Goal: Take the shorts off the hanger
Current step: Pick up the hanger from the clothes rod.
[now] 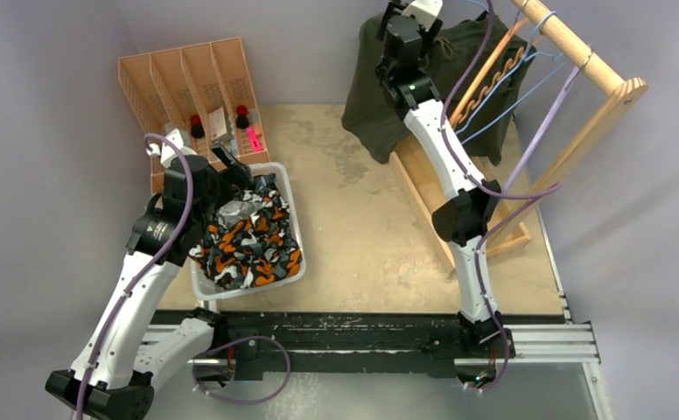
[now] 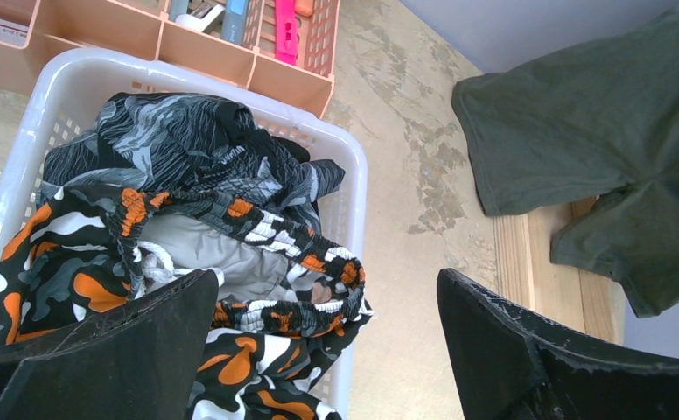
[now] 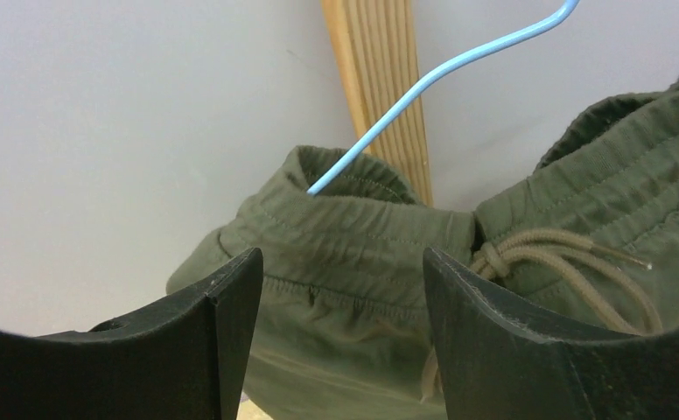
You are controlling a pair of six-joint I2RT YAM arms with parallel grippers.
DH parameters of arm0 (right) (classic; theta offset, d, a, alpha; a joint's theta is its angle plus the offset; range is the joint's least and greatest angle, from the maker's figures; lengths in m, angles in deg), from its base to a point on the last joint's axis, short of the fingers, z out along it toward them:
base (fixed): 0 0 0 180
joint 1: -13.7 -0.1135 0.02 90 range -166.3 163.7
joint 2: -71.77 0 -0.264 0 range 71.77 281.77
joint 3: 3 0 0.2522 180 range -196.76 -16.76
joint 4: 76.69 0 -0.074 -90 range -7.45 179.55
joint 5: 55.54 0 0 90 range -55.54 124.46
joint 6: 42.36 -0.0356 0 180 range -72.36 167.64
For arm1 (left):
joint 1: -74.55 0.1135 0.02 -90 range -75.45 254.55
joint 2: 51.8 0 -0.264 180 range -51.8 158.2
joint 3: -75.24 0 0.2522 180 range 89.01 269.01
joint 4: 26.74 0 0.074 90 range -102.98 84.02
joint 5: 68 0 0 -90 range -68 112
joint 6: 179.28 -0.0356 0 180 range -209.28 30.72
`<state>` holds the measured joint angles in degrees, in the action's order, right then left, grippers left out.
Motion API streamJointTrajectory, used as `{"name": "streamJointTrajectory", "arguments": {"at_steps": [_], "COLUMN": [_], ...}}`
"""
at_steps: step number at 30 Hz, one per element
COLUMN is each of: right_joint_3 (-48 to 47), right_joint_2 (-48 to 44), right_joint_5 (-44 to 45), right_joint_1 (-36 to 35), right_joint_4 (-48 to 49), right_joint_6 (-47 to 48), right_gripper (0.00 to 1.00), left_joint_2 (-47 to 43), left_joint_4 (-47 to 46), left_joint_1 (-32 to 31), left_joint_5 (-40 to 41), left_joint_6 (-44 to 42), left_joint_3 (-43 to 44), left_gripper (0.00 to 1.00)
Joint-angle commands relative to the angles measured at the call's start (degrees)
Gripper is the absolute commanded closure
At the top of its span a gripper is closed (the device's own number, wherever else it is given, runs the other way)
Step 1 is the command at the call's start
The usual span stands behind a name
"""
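Leftward of the rack (image 1: 607, 74), the left gripper (image 2: 325, 293) hung wide and empty over the basket (image 2: 358, 197) of camo shorts (image 1: 248, 245), bare table (image 1: 362, 227) between. At the rack, the right gripper (image 3: 342, 280) stood part-open, holding nothing, just short of the olive shorts (image 3: 353, 254) on the blue hanger (image 3: 423, 87). Closing there could pinch hanger or drawstring (image 3: 572, 262) and drag both; the wall (image 3: 100, 131) behind left little room.
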<state>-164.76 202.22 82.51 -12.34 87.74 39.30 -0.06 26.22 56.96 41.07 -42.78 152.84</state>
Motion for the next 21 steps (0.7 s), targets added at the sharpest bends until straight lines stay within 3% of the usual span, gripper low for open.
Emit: {"name": "streamJointTrajectory", "arguments": {"at_steps": [1, 13, 21], "right_joint_3": [-1.73, -3.50, -4.40], "right_joint_2": [-3.11, 0.29, 1.50], "right_joint_5": [-4.22, -7.72, -12.24], "right_joint_1": [2.01, 4.73, 6.18], "right_joint_4": [2.63, 4.90, 6.82], "right_joint_6": [-7.56, -15.37, -19.86], "right_gripper": [0.32, 0.30, 0.36], "left_joint_2": [-1.36, -1.90, -2.17], "left_joint_4": [0.18, 1.28, 2.28], "left_joint_1": [0.38, 0.38, 0.44], "left_joint_5": [0.11, 1.01, 2.32], "left_joint_6": [0.43, 0.61, 0.58], "left_joint_3": [-0.37, 0.32, 0.44], "left_gripper": [0.05, 0.05, 0.05]}}
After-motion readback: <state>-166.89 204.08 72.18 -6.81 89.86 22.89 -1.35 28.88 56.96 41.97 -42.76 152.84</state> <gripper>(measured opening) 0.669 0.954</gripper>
